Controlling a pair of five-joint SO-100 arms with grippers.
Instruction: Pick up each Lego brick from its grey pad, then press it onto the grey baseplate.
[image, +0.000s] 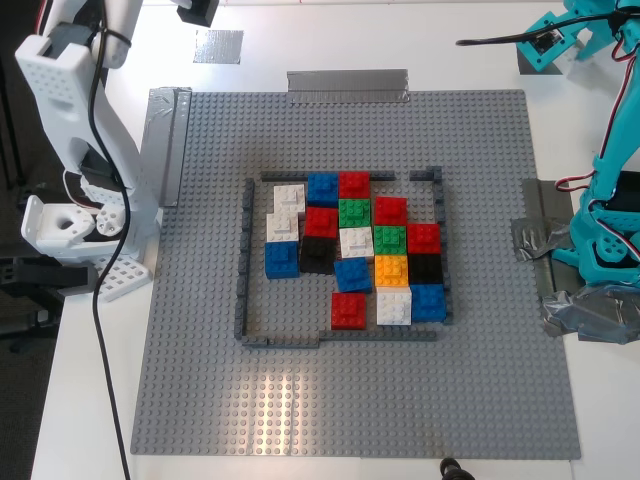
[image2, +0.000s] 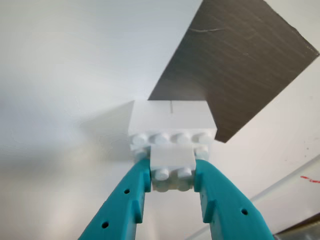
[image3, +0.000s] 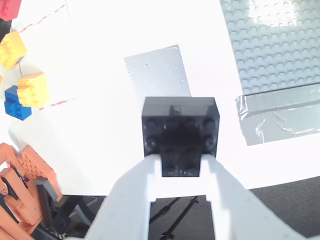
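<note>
My first gripper (image2: 172, 172), teal, is clenched on the white Lego brick (image2: 172, 131), its two fingers pressed against the brick's sides, above the white table (image2: 65, 65); a grey pad (image2: 240, 60) lies just beyond the brick. My second gripper (image3: 181, 167), white, is clenched on the black Lego brick (image3: 180, 131), held above the table with a second grey pad (image3: 157, 70) lying beyond it. In that same view a corner of the grey baseplate (image3: 275, 45) shows, fastened at its edge by a strip of grey tape (image3: 280, 117), and loose yellow and blue bricks (image3: 22, 75) sit well apart from the gripper. In the exterior view the baseplate (image: 200, 400) carries a dark-grey brick frame (image: 243, 260) enclosing a cluster of coloured bricks (image: 355, 250); only my first gripper's tip is visible there.
</note>
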